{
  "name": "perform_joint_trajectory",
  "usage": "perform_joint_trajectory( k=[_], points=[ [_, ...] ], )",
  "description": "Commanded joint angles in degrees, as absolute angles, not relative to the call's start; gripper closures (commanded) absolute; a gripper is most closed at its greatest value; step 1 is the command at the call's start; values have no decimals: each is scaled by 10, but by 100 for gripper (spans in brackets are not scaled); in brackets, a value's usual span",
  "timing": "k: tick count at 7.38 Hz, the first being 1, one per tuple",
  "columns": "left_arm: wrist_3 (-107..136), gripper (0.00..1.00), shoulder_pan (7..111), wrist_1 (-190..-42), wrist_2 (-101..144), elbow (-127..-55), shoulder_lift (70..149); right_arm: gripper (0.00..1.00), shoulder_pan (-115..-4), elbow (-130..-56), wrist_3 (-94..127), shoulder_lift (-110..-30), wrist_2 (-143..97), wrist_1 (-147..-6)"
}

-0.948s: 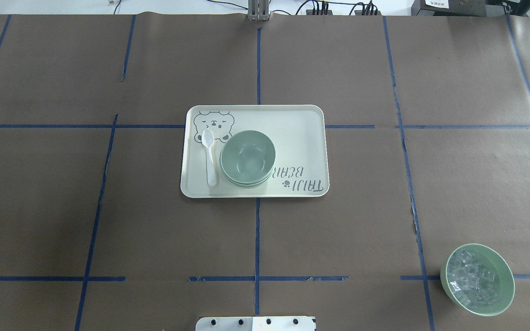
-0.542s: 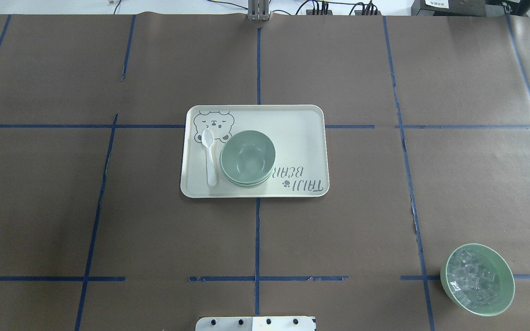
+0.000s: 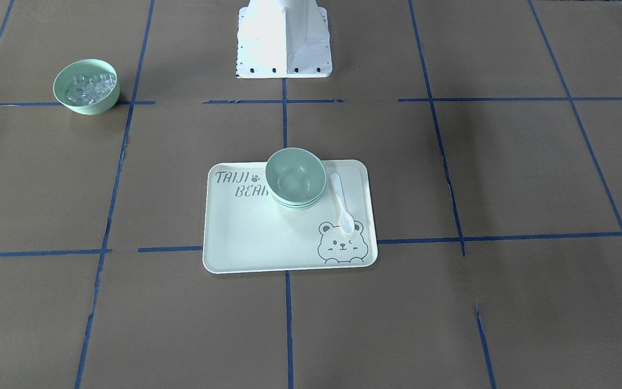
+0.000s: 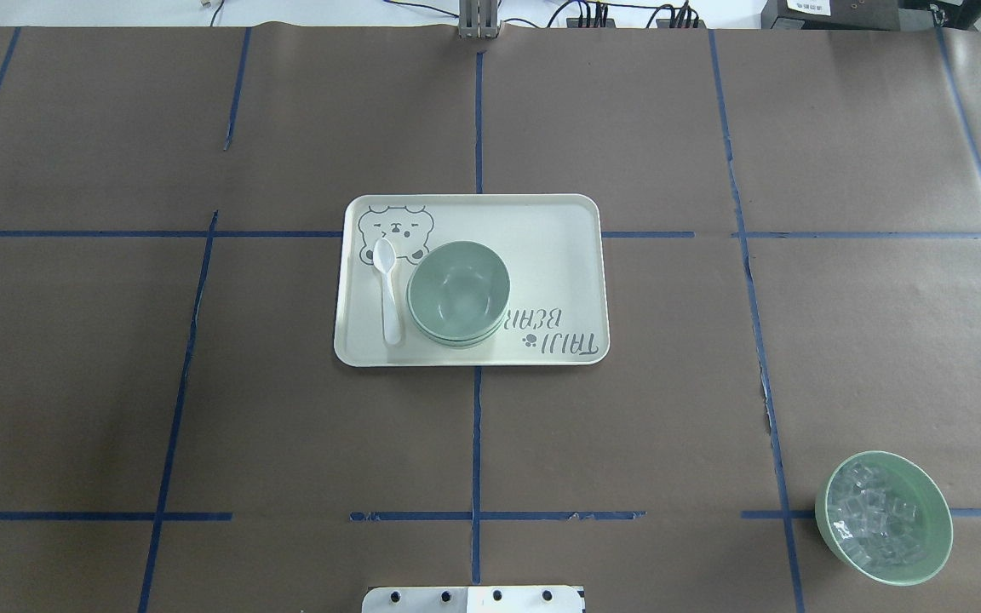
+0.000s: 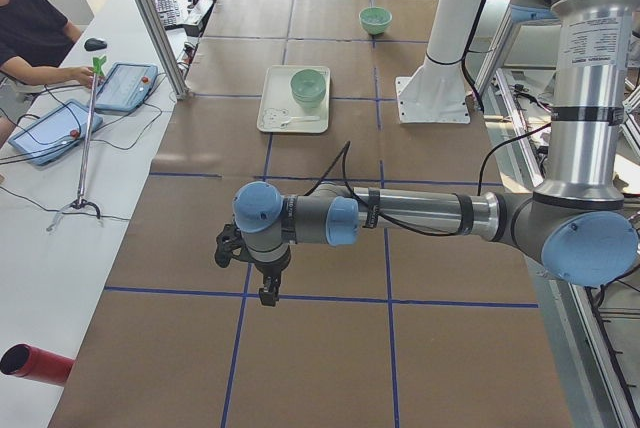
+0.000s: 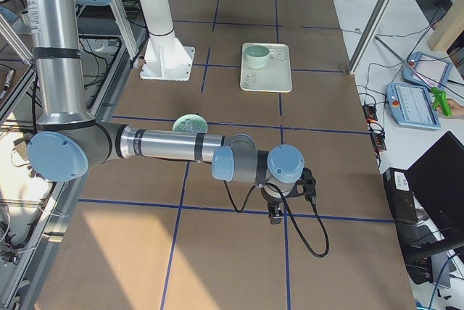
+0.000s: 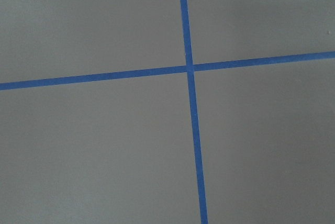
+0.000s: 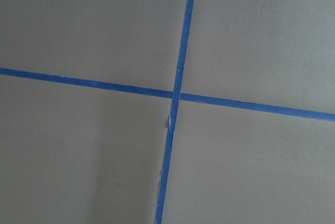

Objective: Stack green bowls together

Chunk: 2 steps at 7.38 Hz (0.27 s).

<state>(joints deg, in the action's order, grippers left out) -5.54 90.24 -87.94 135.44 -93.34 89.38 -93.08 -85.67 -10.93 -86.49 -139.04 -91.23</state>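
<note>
The green bowls (image 4: pixel 458 294) sit nested in one stack on the cream tray (image 4: pixel 542 221) in the middle of the table. The stack also shows in the front view (image 3: pixel 296 178) and both side views (image 5: pixel 308 88) (image 6: pixel 255 55). My left gripper (image 5: pixel 268 293) hangs over bare paper far from the tray, seen only in the left side view. My right gripper (image 6: pixel 275 214) does the same at the other end, seen only in the right side view. I cannot tell whether either is open or shut. Both wrist views show only brown paper and blue tape.
A white spoon (image 4: pixel 387 289) lies on the tray beside the stack. A green bowl of clear ice-like cubes (image 4: pixel 884 518) stands near the robot's right. The robot base (image 3: pixel 284 38) is at the table's edge. An operator sits at the left side view's far left.
</note>
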Motion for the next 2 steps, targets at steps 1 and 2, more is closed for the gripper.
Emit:
perform_joint_trajectory(
  k=[1,2],
  points=[
    [-55,0,903,-879,1355,-933,894,0,-931,-857,-110,-863,-1390,-912],
    [-55,0,903,-880,1355,-933,894,0,-931,-856,-110,-864,-1390,-912]
  ],
)
